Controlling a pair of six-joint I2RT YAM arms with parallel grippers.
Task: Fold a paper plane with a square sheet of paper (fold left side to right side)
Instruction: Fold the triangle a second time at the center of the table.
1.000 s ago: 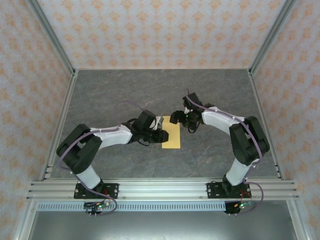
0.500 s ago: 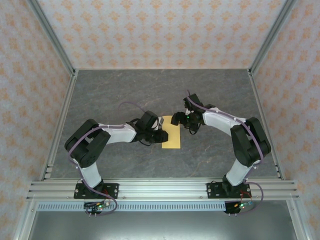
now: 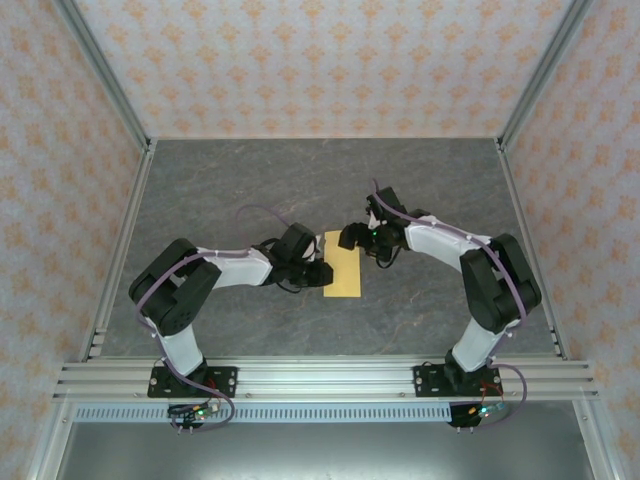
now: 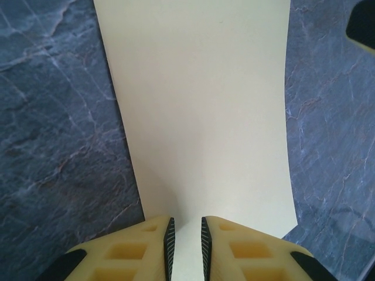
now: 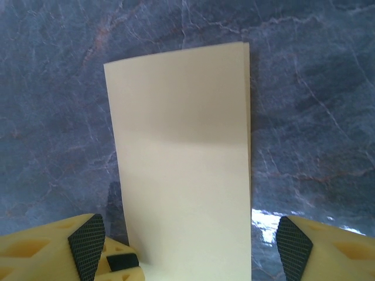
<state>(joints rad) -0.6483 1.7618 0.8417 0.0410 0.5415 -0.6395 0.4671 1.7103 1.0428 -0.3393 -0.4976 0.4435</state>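
1. Top: square sheet of paper (image 3: 345,272), folded into a narrow rectangle, lies flat on table (image 3: 300,190) between left gripper (image 3: 322,272) and right gripper (image 3: 350,238).
2. Left wrist: jaws nearly together at the sheet's near edge; can't tell if they're gripping it. Risk: they catch one layer and pull the fold open.
3. Right wrist: jaws spread wide, straddling the sheet, empty. Risk: the unpinned sheet slides.

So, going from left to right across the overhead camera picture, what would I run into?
left arm → left gripper → folded yellow sheet of paper → right arm
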